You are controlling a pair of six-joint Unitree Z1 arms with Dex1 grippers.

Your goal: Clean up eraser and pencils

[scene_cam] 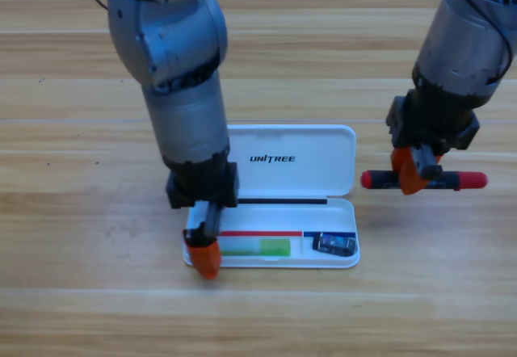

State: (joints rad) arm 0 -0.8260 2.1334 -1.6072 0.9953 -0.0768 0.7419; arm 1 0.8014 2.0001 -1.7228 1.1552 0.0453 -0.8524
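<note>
Two pencils: my right end effector (414, 175) grips the black, red-ended one (464, 181) level; the translucent green one (257, 248) and speckled dark eraser (334, 245) lie in the white case (323, 151), my left end effector (205, 258) at its left end, grip unclear.

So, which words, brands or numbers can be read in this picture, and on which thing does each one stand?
"UNITREE": black letters on the inside of the white case's open lid.
Black-and-red pencil, held by the right end effector to the right of the case: any print on it is too small to read.
Eraser, in the case's right compartment: pale specks on its wrapper, not readable.
Green pencil: no text visible.
</note>
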